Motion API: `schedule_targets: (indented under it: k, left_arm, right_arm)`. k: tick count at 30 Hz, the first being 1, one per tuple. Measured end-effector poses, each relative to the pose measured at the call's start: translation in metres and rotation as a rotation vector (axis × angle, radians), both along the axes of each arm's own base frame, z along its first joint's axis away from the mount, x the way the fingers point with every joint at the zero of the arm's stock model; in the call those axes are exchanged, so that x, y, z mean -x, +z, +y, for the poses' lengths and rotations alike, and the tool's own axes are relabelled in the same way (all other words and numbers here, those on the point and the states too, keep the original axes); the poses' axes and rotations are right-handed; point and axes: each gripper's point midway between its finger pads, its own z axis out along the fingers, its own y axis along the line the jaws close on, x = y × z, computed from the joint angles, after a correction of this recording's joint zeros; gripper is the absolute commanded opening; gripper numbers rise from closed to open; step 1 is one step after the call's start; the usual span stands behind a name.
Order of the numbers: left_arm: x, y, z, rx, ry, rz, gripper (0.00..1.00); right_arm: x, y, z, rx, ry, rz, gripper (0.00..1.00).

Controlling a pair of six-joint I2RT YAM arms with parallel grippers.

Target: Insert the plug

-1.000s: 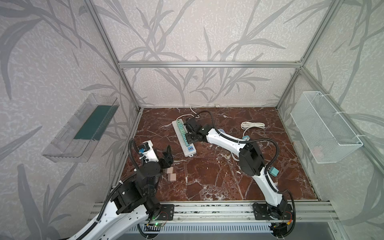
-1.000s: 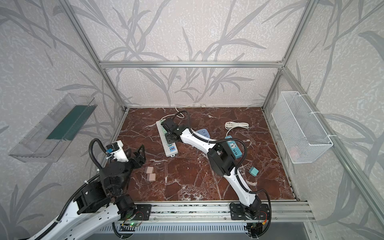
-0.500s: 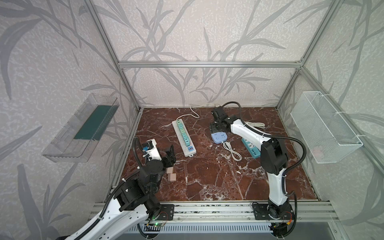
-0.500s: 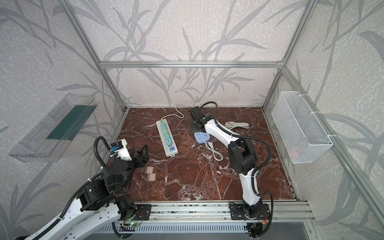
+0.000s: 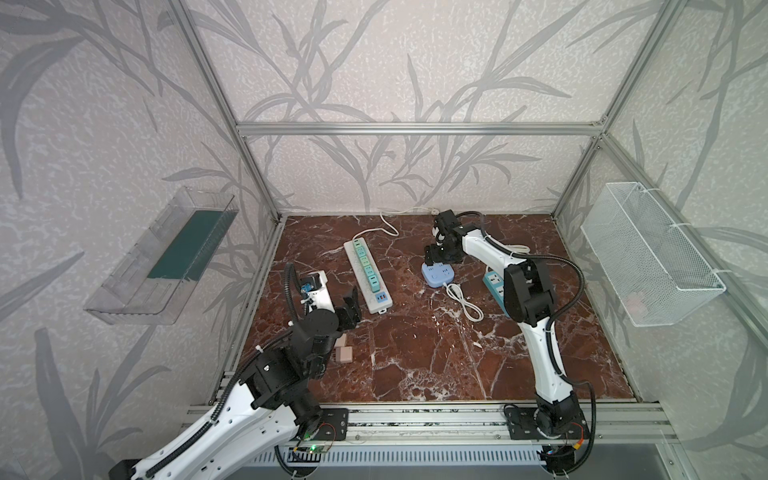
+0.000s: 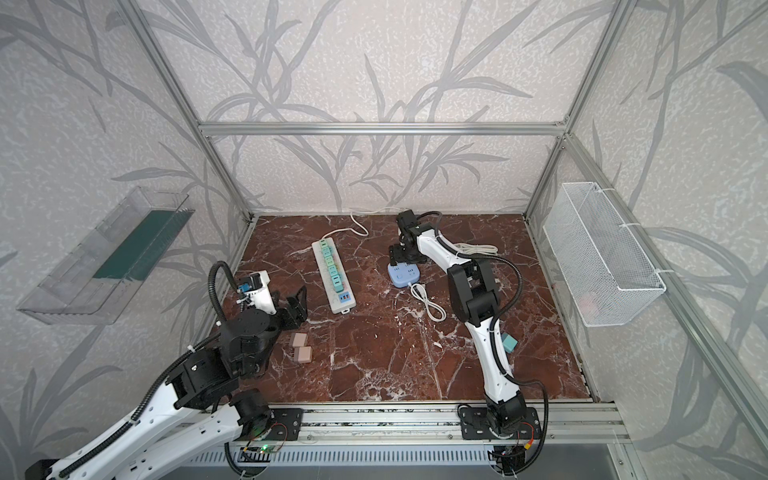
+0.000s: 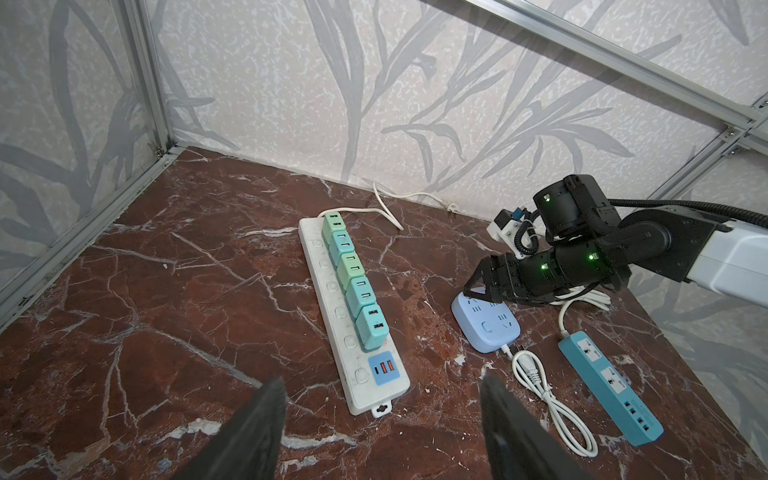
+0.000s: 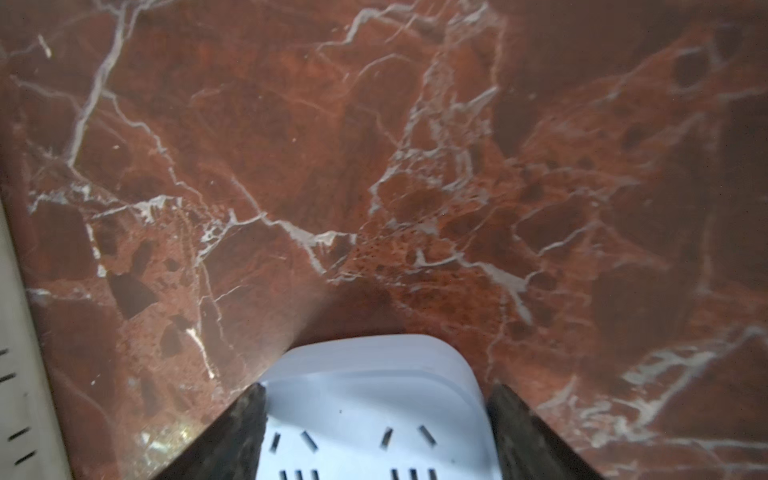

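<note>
- Since a second ago my right arm has swung off the white strip [image 7: 334, 320] at 10 o'clock and over to the blue socket block [image 5: 437, 274] at 1 o'clock, its jaws widening on the way. My left arm has barely shifted.
- No plug is in either claw. Two pink plugs [image 6: 303, 354] lie loose on the table at 8 o'clock, just beside my left arm, and a teal plug [image 6: 509, 343] lies at 4 o'clock by my right arm.
- Five green plugs [image 7: 353, 274] sit seated in a row on the white strip, so I judge that part done.
- The blue socket block shows only bare slots, and its white cable [image 5: 463, 301] trails toward 5 o'clock.
- My right claw [image 7: 482, 293] is spread wide astride the block's far end. I cannot tell whether the pads touch its sides.
- My left claw [image 5: 351, 303] is parted and empty, held high above the table, well short of the white strip.
- As I read it, what is left is fetching a loose plug, lining its prongs up with a free socket and pressing it home.
</note>
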Motion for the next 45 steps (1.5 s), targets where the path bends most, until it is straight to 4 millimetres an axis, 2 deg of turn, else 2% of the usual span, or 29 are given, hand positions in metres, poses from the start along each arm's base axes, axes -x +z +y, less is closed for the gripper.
schedule_targets:
  k: [6,10,15,20,23,25,29,30,31,32,33,34,35,37,39,42,45]
  left_arm:
    - [-0.001,-0.002,-0.003,-0.002,-0.009,0.008,0.73]
    - [-0.001,-0.001,-0.003,0.002,-0.009,0.007,0.73]
    - [0.000,0.000,-0.002,0.012,-0.012,0.003,0.73]
    - [0.001,0.002,-0.003,0.030,-0.017,-0.003,0.73]
    - [0.000,0.002,-0.006,0.044,-0.025,-0.004,0.73]
    - [-0.001,0.000,-0.009,0.047,-0.032,-0.001,0.73]
    - [-0.005,-0.005,-0.017,0.048,-0.048,0.015,0.73]
    - [-0.006,-0.007,-0.019,0.047,-0.052,0.019,0.73]
    - [-0.007,-0.007,-0.020,0.047,-0.056,0.022,0.73]
    - [-0.008,-0.009,-0.022,0.045,-0.059,0.025,0.73]
    - [-0.009,-0.010,-0.024,0.046,-0.064,0.027,0.73]
    - [-0.009,-0.012,-0.025,0.044,-0.067,0.031,0.73]
    - [-0.009,-0.014,-0.026,0.044,-0.070,0.033,0.73]
    - [-0.010,-0.017,-0.028,0.041,-0.073,0.038,0.73]
    - [-0.012,-0.020,-0.029,0.039,-0.072,0.042,0.73]
    - [-0.014,-0.026,-0.030,0.036,-0.066,0.058,0.73]
    - [-0.015,-0.032,-0.030,0.035,-0.058,0.073,0.73]
  right_arm:
    - [0.022,-0.004,0.029,-0.077,0.122,0.045,0.81]
    - [0.053,-0.011,0.060,-0.141,0.256,0.086,0.81]
    - [0.097,-0.009,0.084,-0.209,0.407,0.132,0.81]
    - [0.146,-0.006,0.084,-0.220,0.515,0.185,0.81]
    - [0.178,0.004,0.080,-0.213,0.579,0.205,0.81]
    - [0.195,0.016,0.076,-0.193,0.611,0.190,0.82]
    - [0.212,0.045,0.059,-0.137,0.589,0.093,0.82]
    - [0.214,0.053,0.049,-0.116,0.551,0.060,0.79]
    - [0.213,0.060,0.038,-0.102,0.500,0.033,0.70]
    - [0.212,0.064,0.026,-0.090,0.454,0.015,0.50]
    - [0.208,0.068,0.008,-0.077,0.378,-0.004,0.25]
    - [0.205,0.069,-0.009,-0.070,0.307,-0.014,0.07]
    - [0.202,0.067,-0.025,-0.062,0.242,-0.016,0.00]
    - [0.200,0.053,-0.062,-0.047,0.098,0.000,0.00]
    - [0.206,0.031,-0.089,-0.025,-0.005,0.052,0.00]
    - [0.221,0.003,-0.100,0.010,-0.045,0.139,0.00]
    - [0.217,-0.011,-0.099,0.015,-0.067,0.177,0.00]
